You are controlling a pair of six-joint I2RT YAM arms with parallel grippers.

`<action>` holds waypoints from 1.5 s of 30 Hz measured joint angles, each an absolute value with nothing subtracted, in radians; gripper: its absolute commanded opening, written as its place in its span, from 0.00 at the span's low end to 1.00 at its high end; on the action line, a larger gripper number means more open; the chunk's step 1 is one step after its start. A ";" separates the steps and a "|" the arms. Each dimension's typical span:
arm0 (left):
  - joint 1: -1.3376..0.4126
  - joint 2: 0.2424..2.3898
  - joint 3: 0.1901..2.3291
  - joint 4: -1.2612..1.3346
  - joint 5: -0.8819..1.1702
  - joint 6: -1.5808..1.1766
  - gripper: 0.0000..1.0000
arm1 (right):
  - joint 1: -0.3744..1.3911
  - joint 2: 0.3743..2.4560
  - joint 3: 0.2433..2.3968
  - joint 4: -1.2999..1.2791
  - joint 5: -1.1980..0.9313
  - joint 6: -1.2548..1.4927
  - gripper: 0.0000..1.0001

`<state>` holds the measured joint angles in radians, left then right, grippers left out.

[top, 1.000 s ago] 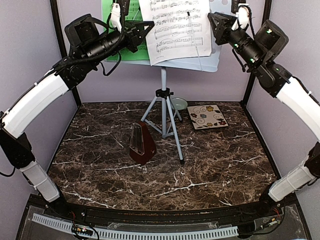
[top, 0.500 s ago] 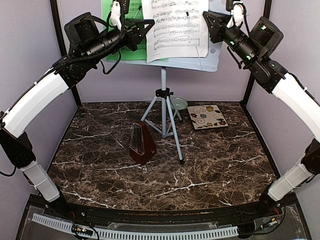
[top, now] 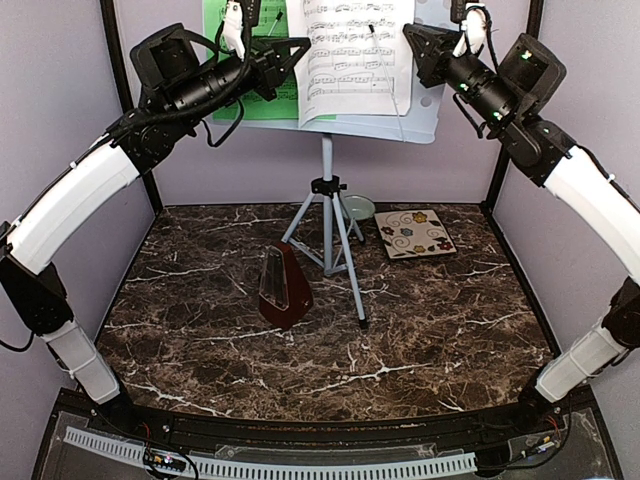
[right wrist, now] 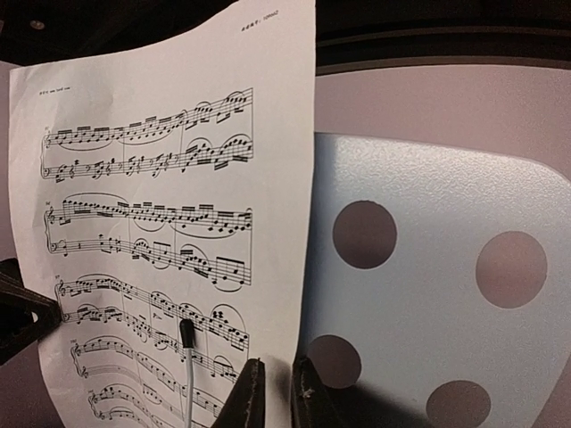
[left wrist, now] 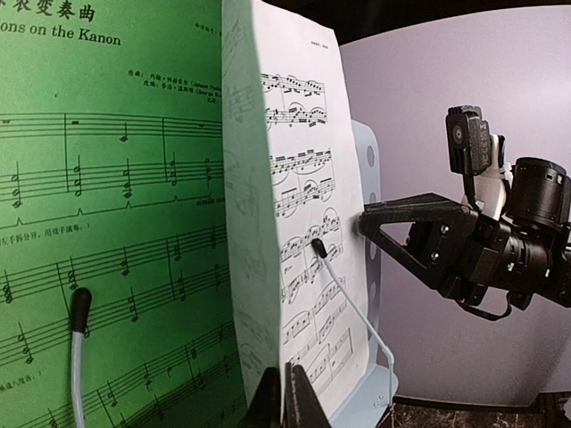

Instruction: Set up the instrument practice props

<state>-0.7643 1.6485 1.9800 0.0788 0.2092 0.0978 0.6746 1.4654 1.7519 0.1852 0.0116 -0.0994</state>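
The pale-blue hole-punched music-stand desk (top: 425,112) stands high on pale tripod legs (top: 330,235). A green music sheet (left wrist: 107,223) rests on its left half. The white music sheet (top: 350,50) stands beside it, behind a wire page holder (left wrist: 343,294). My left gripper (left wrist: 285,397) is shut on the white sheet's left edge. My right gripper (right wrist: 278,392) straddles the sheet's right edge (right wrist: 303,267), a narrow gap showing between its jaws. The dark red-brown metronome (top: 283,288) stands on the table below.
A small pale-green bowl (top: 358,207) sits behind the tripod, with a flower-patterned tile (top: 415,233) to its right. Grey walls close in the back and both sides of the dark marble table (top: 440,320). Both arms reach up high to the desk.
The right gripper has moved in to the white sheet's right edge and its jaws have narrowed. The sheet now sits a little higher and straighter. The left gripper has kept its hold.
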 measured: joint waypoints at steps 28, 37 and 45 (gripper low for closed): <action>-0.764 1.656 1.987 0.078 0.227 0.102 0.05 | 0.667 1.451 1.714 0.176 0.024 -0.057 0.00; -0.764 1.683 2.028 0.071 0.239 0.101 0.04 | 0.665 1.406 1.680 0.164 0.084 -0.070 0.00; -0.764 1.697 2.041 0.071 0.251 0.096 0.04 | 0.655 1.380 1.631 0.161 0.117 -0.074 0.00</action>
<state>-0.7639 1.6970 2.0415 0.0711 0.2508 0.0963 0.6552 1.3804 1.6314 0.1608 0.1173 -0.0738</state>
